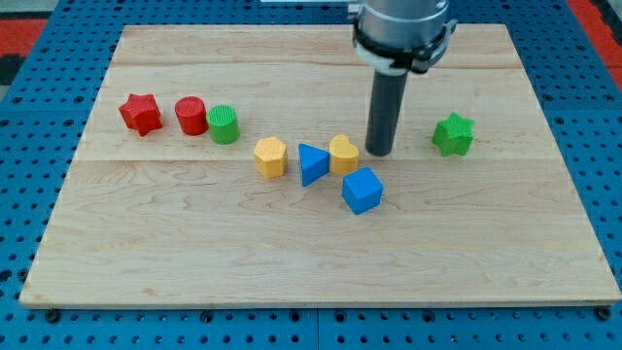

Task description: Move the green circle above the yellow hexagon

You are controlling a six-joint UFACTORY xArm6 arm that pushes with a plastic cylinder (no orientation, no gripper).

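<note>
Eight small blocks lie on the pale wooden board (292, 253), and my tip (379, 153) rests on it at the view's centre-right. There is no pincer here to be open or closed: the arm ends in a plain dark rod, holding nothing. The green circle (224, 124) sits well apart from my tip, off toward the view's left, touching or nearly touching the red circle (191, 116) on its left; the gap is too fine to judge. Further left stands the red star (141, 114). The yellow hexagon (271, 157) lies just below and right of the green circle, between it and my tip. Right of the hexagon come the blue triangle (312, 163) and a yellow heart (344, 155), which is just beside my tip. A blue cube (362, 191) lies below the heart, and a green star (453, 134) sits right of my tip.
</note>
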